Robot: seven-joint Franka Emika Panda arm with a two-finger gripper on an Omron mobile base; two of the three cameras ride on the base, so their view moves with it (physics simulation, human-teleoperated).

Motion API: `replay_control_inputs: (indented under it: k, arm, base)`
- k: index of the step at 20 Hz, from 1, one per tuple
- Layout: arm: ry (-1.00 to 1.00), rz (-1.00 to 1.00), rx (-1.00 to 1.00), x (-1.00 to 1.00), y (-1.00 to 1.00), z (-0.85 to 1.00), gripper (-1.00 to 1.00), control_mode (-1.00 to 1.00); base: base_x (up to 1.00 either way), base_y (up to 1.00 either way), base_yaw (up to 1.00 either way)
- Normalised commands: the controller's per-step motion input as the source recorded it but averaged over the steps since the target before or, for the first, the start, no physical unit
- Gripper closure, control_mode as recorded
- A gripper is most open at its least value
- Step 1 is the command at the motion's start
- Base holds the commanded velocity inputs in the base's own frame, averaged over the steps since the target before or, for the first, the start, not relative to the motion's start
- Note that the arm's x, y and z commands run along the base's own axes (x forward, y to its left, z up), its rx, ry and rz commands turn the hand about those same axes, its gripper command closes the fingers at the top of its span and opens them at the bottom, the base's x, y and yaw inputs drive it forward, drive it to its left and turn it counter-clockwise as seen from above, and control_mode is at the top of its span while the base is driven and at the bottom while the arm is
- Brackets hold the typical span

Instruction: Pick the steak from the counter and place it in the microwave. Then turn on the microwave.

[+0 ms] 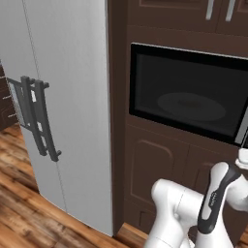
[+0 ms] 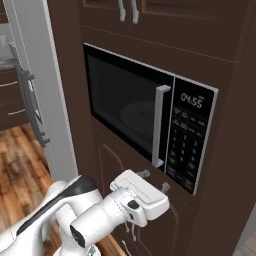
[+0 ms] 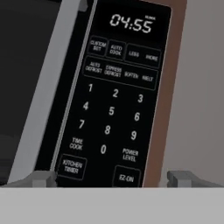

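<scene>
Pincer released, jaws spread wide, nothing between them, poised just below the lower right corner of the microwave and aimed at its keypad. Probably so placed for the last step, switching on: door shut, handle upright beside the keypad, display lit with a clock reading. In the hand view, fingertips straddling the bottom row, with the EZ-ON button lying between them rather than under either. Likely needs one tip shifted onto a button, or the jaws brought together, before pressing. Behind the dark glass, a faint round turntable; too dim to tell whether the steak sits on it. Microwave built into dark brown cabinetry, with panelled lower doors beneath and more cupboard doors above. To the left, a tall pale fridge with dark bar handles, well clear of the arm; wooden floor below. Nothing between pincer and keypad; only the cabinet face close under the hand.
</scene>
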Motion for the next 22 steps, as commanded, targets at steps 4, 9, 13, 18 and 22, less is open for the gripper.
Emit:
replay_control_inputs:
  k: [4, 9, 13, 18, 22]
  arm:
    - [0.2, 0.1, 0.0, 0.0, 0.0, -0.06, -1.0, -1.0]
    - [0.19, 0.1, 0.0, 0.0, 0.0, -0.08, -1.0, -1.0]
    - [0.07, 0.07, 0.0, 0.0, 0.0, -0.02, -1.0, -1.0]
    - [0.0, 0.04, 0.0, 0.0, 0.0, -0.09, -1.0, -1.0]
    - [0.0, 0.01, 0.0, 0.07, 0.0, -0.19, -1.0, -1.0]
  base:
    - [0.0, 0.0, 0.0]
    - [0.0, 0.0, 0.0]
    - [0.0, 0.0, 0.0]
    - [0.0, 0.0, 0.0]
    - [0.0, 0.0, 0.0]
